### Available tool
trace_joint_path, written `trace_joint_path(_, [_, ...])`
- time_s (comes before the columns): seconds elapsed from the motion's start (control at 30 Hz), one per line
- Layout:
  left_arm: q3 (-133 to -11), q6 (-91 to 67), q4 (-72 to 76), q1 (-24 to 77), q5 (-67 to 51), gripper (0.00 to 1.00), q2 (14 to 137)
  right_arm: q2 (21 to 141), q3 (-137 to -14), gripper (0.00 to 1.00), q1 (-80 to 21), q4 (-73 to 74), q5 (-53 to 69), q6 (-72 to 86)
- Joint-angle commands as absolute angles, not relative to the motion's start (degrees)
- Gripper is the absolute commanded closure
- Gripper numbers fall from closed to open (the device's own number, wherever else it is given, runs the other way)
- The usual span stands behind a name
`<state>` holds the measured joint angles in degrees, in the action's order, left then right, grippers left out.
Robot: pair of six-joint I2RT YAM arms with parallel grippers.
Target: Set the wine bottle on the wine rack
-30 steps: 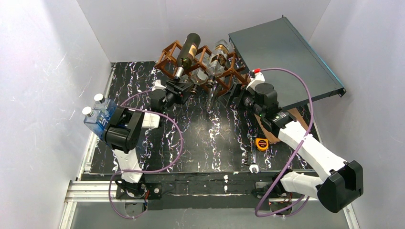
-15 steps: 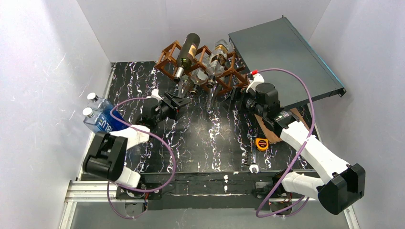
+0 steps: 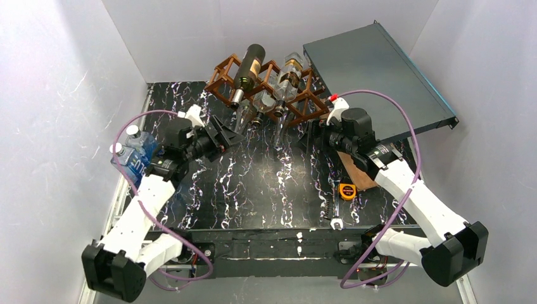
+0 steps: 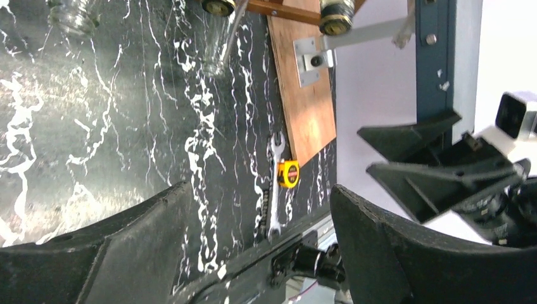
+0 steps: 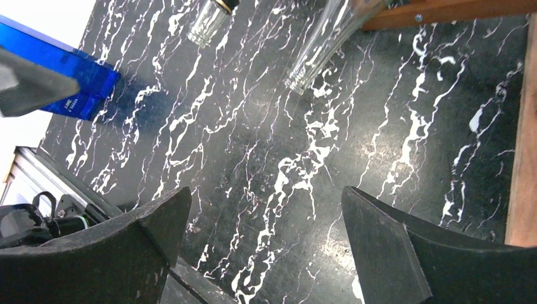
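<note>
The reddish-brown wine rack (image 3: pixel 221 68) stands at the back of the table. A dark wine bottle (image 3: pixel 248 68) with a cream label lies on its top left, neck toward me. Clear bottles (image 3: pixel 290 76) lie in it to the right, their necks sticking out over the table (image 5: pixel 316 50). My left gripper (image 3: pixel 227 135) is open and empty, just in front and left of the rack; its jaws stand wide apart in the left wrist view (image 4: pixel 259 190). My right gripper (image 3: pixel 309 136) is open and empty in front of the rack's right end, over bare table in the right wrist view (image 5: pixel 266 190).
A large dark grey panel (image 3: pixel 373 69) leans at the back right. A wooden board (image 3: pixel 358 171), a yellow tape measure (image 3: pixel 346 190) and a wrench (image 3: pixel 335 212) lie at the right. A blue bottle pack (image 3: pixel 130 155) stands at the left edge.
My left gripper has drawn back from the dark bottle's neck, toward the left and nearer me, as the arm's elbow swung down. The right gripper shifted only slightly.
</note>
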<state>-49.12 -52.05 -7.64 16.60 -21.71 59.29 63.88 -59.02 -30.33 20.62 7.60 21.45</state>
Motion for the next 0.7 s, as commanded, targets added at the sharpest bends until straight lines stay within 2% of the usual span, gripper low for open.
trace_joint_path(0.0, [-55.26, -42.94, -30.08, 16.30, -23.64, 0.20, 53.99, 61.25, -62.44, 0.02, -29.18, 16.66, 8.01, 18.72])
trace_joint_path(0.4, [-63.99, -39.32, -39.34, 16.32, -26.99, 0.15, 48.64, 60.46, -58.89, 0.02, -29.18, 15.55, 11.24, 19.19])
trace_joint_path(0.53, [-73.85, -34.88, -47.18, 16.30, -25.87, 0.02, 51.61, 60.54, -58.99, 0.02, -29.18, 15.77, 11.38, 18.66])
trace_joint_path(0.67, [-87.72, -27.55, -57.84, 16.32, -18.83, 0.02, 55.64, 60.22, -58.70, 0.02, -29.27, 15.69, 11.68, 18.95])
